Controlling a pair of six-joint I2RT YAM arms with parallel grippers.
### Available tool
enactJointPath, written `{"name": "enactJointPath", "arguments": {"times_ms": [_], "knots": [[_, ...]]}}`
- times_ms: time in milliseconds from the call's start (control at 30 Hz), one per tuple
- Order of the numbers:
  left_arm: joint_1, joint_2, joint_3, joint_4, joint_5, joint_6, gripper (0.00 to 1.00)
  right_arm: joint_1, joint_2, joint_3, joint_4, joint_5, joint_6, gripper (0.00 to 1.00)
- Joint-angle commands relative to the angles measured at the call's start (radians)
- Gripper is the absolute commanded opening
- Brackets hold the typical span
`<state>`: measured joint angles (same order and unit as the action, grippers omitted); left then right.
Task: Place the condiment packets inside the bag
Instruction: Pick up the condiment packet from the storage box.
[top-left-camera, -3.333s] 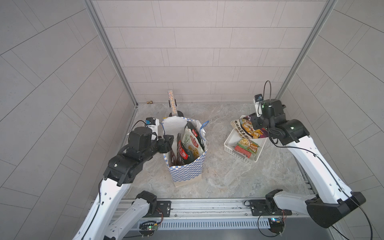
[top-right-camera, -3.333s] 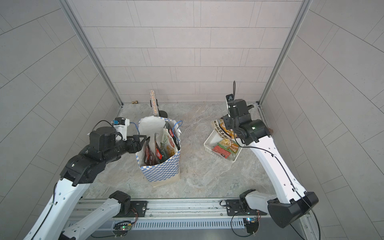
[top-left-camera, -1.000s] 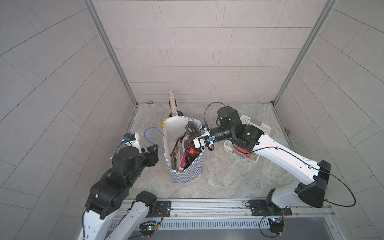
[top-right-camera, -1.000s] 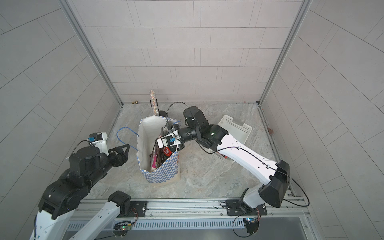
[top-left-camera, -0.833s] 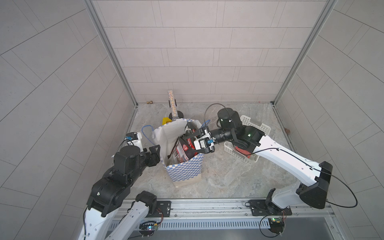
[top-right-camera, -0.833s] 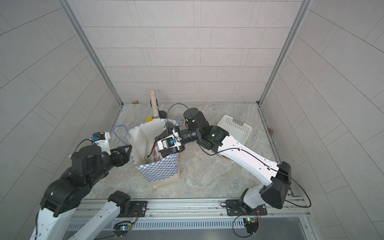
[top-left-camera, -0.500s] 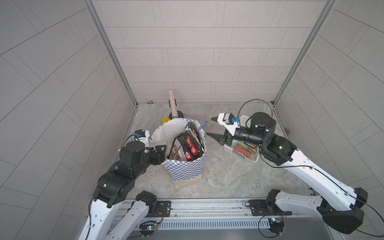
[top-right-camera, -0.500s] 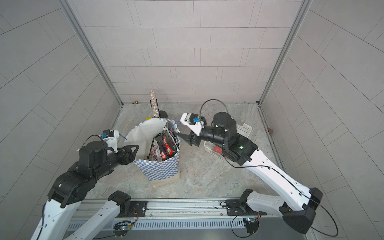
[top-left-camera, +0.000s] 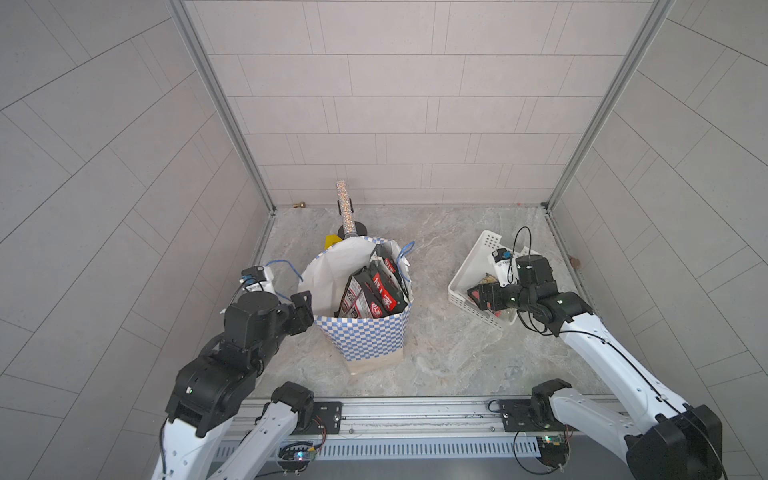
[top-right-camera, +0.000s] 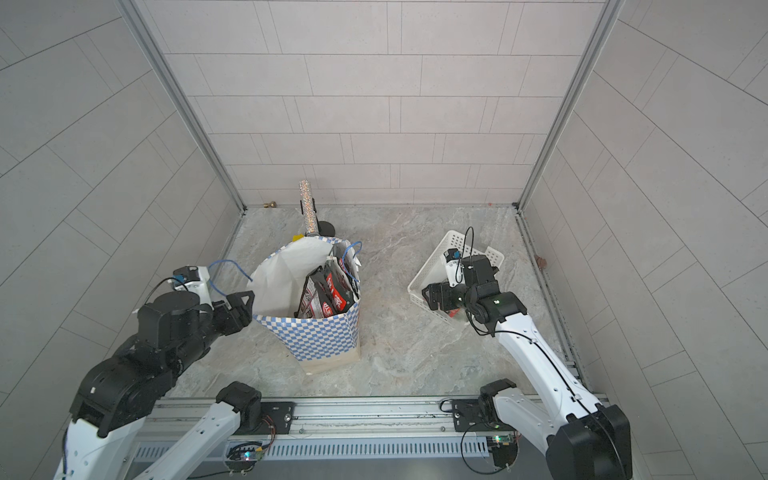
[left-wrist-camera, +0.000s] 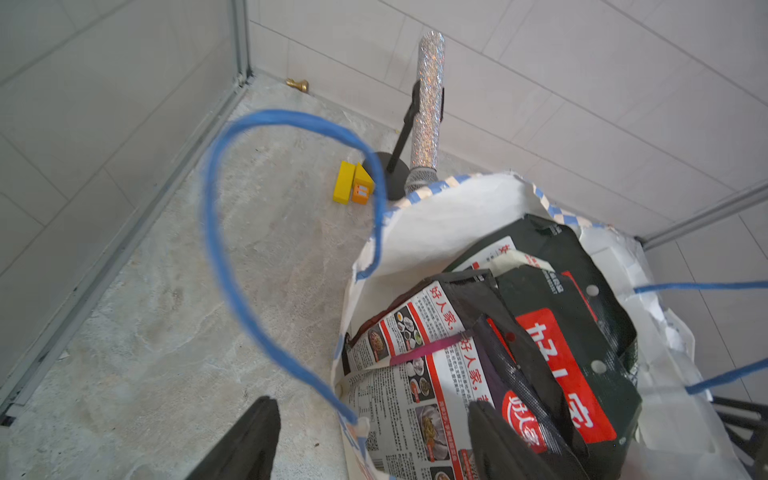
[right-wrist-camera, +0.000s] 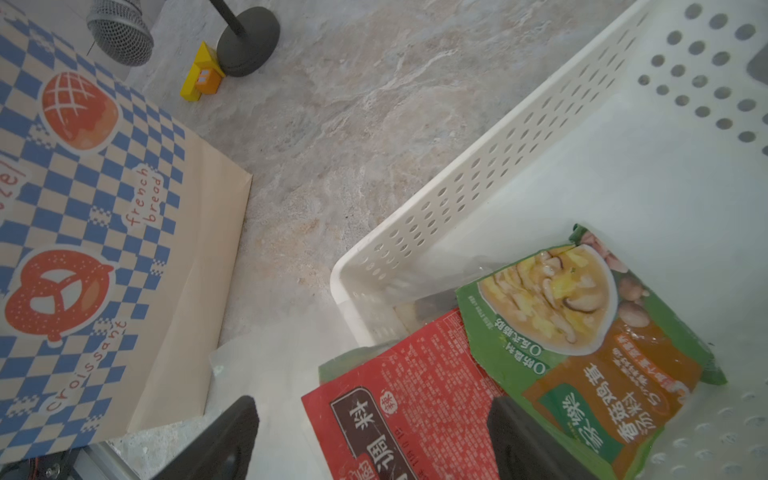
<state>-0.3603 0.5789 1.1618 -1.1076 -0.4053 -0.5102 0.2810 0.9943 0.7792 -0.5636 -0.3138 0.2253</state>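
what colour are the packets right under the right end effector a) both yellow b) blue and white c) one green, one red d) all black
c: the right wrist view shows a green packet and a red packet at the white basket, below the open right end effector.
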Motion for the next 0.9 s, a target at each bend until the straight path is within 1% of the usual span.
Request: {"name": "enactJointPath", "arguments": {"times_ms": [0, 100, 233, 367, 433, 533, 567, 600, 633, 700, 733, 767, 867], "knots": [[-0.002, -0.019, 0.025, -0.088, -0.062, -0.093, 0.77, 0.011, -0.023, -0.008, 0.033, -0.026, 0.006, 0.91], [-0.002, -0.041, 0.000, -0.109, -0.050, -0.145, 0.79, 0.062, -0.009, -0.014, 0.024, -0.007, 0.020, 0.91], [-0.002, -0.052, -0.070, -0.074, 0.017, -0.182, 0.80, 0.159, 0.010, -0.049, 0.036, 0.093, 0.052, 0.90], [-0.002, -0.039, -0.117, 0.003, 0.074, -0.189, 0.80, 0.172, 0.006, -0.053, 0.008, 0.209, 0.085, 0.86], [-0.002, -0.025, -0.125, 0.031, 0.086, -0.179, 0.78, 0.171, -0.014, -0.051, 0.005, 0.261, 0.089, 0.80], [-0.002, -0.007, -0.139, 0.057, 0.094, -0.167, 0.71, 0.169, -0.043, -0.050, 0.013, 0.341, 0.100, 0.62], [-0.002, -0.002, -0.146, 0.060, 0.094, -0.165, 0.68, 0.169, -0.050, -0.048, 0.016, 0.364, 0.100, 0.53], [-0.002, -0.001, -0.153, 0.066, 0.097, -0.161, 0.64, 0.170, -0.056, -0.043, 0.015, 0.384, 0.100, 0.45], [-0.002, -0.001, -0.160, 0.071, 0.100, -0.155, 0.60, 0.169, -0.061, -0.038, 0.011, 0.407, 0.097, 0.33], [-0.002, -0.002, -0.174, 0.080, 0.109, -0.138, 0.54, 0.168, -0.063, -0.028, 0.005, 0.447, 0.088, 0.14], [-0.002, -0.002, -0.178, 0.084, 0.113, -0.130, 0.49, 0.166, -0.063, -0.022, 0.001, 0.469, 0.084, 0.04], [-0.002, -0.002, -0.180, 0.089, 0.121, -0.120, 0.44, 0.165, -0.063, -0.014, -0.004, 0.481, 0.080, 0.00], [-0.002, -0.004, -0.186, 0.117, 0.162, -0.081, 0.28, 0.163, -0.075, 0.021, -0.018, 0.509, 0.063, 0.00]]}}
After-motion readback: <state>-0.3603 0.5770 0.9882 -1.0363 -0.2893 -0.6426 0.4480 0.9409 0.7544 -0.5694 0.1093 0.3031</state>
